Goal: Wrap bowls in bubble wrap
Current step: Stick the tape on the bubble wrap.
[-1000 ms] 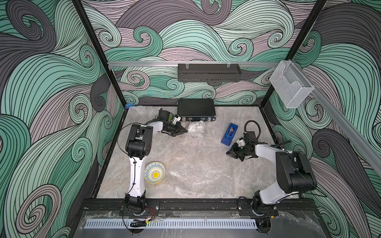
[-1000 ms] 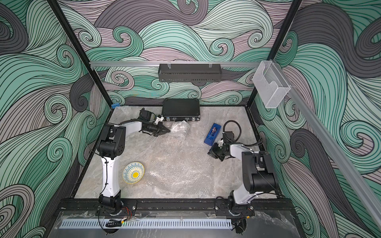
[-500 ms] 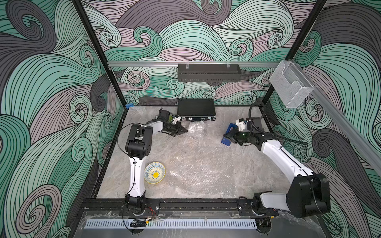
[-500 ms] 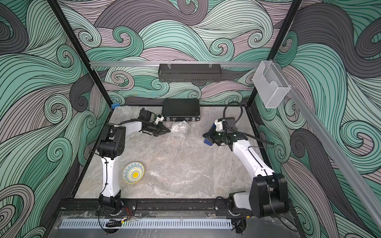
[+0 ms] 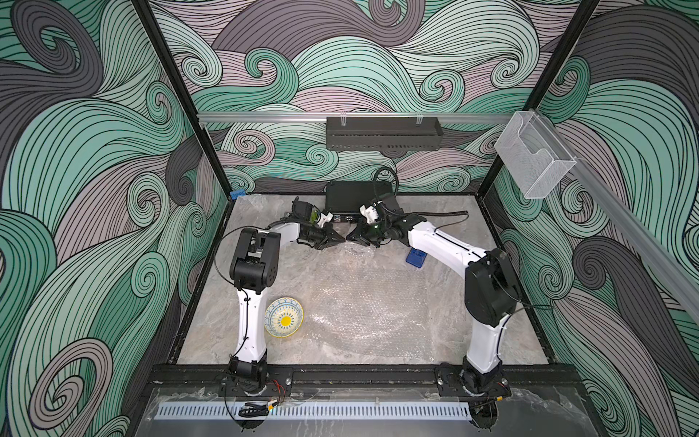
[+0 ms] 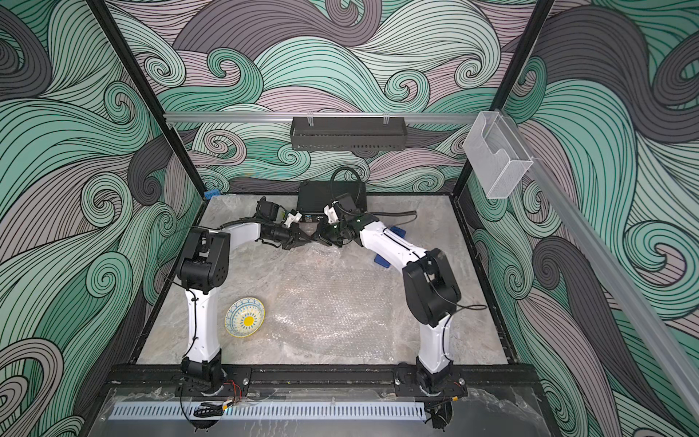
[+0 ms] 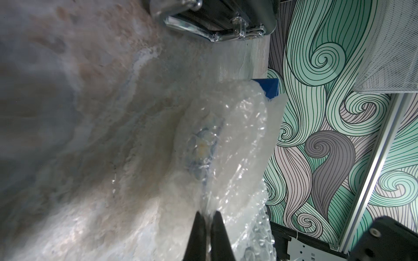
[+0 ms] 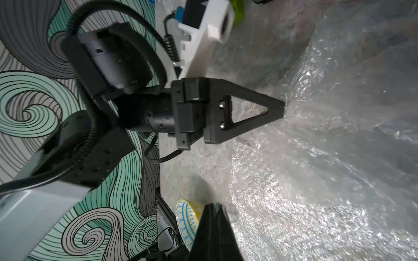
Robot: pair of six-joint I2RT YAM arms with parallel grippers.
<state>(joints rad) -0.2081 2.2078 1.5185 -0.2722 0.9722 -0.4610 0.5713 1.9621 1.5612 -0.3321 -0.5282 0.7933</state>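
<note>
My left gripper (image 5: 341, 239) (image 7: 207, 214) is at the back of the table, shut on a fold of bubble wrap (image 7: 239, 135). This crinkled sheet is bundled round a blue-patterned bowl (image 7: 202, 144) that shows dimly through it. My right gripper (image 5: 349, 238) (image 8: 213, 205) is shut with nothing seen in it. It points tip to tip at the left gripper (image 8: 279, 108), over the bundle. A cream bowl (image 5: 284, 317) (image 6: 245, 317) (image 8: 184, 220) with a yellow centre lies bare at the front left. A second bubble wrap sheet (image 5: 363, 302) lies flat mid-table.
A black box (image 5: 353, 195) stands against the back wall, just behind both grippers. A flat blue object (image 5: 416, 259) lies under the right forearm. A small blue block (image 5: 236, 193) sits in the back left corner. The cage walls close in the table.
The right arm has swung from the right side of the table to the back middle, and its shut gripper now faces the left one. The left arm has not moved.
</note>
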